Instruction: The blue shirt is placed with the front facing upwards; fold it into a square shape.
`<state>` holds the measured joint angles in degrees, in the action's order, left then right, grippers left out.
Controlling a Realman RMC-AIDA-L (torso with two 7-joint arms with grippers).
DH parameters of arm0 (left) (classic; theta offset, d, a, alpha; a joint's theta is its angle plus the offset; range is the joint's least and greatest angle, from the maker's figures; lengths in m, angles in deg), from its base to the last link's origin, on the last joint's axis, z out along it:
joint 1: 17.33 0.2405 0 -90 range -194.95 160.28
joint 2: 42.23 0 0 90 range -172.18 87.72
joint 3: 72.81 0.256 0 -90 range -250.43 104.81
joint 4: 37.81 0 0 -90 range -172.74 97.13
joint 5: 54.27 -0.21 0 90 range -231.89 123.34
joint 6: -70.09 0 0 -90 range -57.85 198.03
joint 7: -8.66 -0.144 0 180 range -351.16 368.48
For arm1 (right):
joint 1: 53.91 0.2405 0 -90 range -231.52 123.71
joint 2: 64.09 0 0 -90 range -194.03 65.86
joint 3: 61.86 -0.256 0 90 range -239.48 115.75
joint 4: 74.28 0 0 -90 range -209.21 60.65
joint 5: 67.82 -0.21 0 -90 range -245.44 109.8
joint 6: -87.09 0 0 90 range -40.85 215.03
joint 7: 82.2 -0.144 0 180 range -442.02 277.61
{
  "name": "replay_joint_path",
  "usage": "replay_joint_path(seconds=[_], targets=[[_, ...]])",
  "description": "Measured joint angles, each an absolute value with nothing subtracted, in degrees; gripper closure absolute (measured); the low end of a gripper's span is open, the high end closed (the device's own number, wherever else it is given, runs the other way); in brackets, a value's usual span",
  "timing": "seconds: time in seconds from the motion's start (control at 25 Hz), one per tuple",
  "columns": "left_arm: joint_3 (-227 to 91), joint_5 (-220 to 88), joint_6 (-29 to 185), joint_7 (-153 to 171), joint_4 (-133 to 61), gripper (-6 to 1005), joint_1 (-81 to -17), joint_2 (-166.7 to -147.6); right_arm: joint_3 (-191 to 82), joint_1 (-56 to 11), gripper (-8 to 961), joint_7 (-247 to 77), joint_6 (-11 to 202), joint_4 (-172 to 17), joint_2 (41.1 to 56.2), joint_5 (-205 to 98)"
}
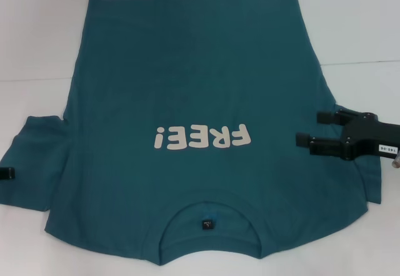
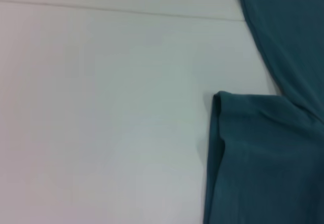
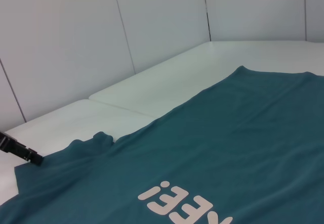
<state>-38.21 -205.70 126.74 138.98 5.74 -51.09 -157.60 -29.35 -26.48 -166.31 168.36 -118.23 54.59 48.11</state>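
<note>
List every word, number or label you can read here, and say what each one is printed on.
"FREE!": off-white print on the chest of the blue shirt, upside down in the head view.
Small black neck tag: mark too small to read.
White label on the right gripper: digits too blurred to read.

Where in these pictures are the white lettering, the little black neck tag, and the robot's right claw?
FREE! print (image 1: 201,137): head view, middle of the white letters on the blue shirt (image 1: 187,57).
Neck tag (image 1: 207,225): head view, the tag's black square.
Right gripper (image 1: 310,130): head view, between its two black fingertips, open.
</note>
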Motion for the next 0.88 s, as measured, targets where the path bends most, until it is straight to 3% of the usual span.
replay_joint_path(seconds=[0.36,0.52,0.72,0.88], targets=[[-36.82,-205.78,126.3,138.66,4.71,213,-51.42,-157.6,-29.27,-26.12,31,-166.32,167.79,-118.09,54.56,48.11],[-36.73,-205.77,128.01,138.78,6.57,252,-51.16,-158.17,-29.26,-26.08,31,-166.32,167.77,-118.12,54.56,48.11],[-36.73,-205.93,128.84,138.61,11.61,300,-50.42,-160.32,-29.25,-26.16,31,-166.35,167.76,-118.17,54.56,48.11],[-36.76,-205.96,129.38,138.55,10.98,393,-50.78,-160.12,-29.26,-26.2,31,-166.38,167.76,-118.11,54.59,48.11]])
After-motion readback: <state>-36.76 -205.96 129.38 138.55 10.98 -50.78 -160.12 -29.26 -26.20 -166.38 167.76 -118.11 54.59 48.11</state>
